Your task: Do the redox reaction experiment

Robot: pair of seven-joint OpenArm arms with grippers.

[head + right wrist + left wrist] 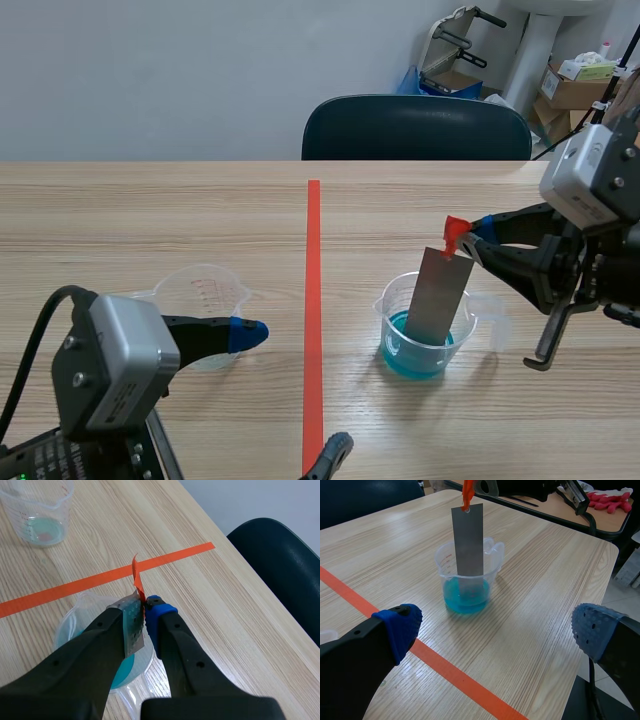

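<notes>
The right claw (pixel 470 240) is pinched shut on the red tag (pixel 456 228) atop the metal strip (pixel 440 295), whose lower end stands in the blue liquid (pixel 408 358) of the clear cup (pixel 392 318); the left claw (pixel 496 630) hangs wide and empty, near the other cup (pixel 205 290). To soak the strip well, hold it steady with a firm grip; a sideways drag could tip the light cup
</notes>
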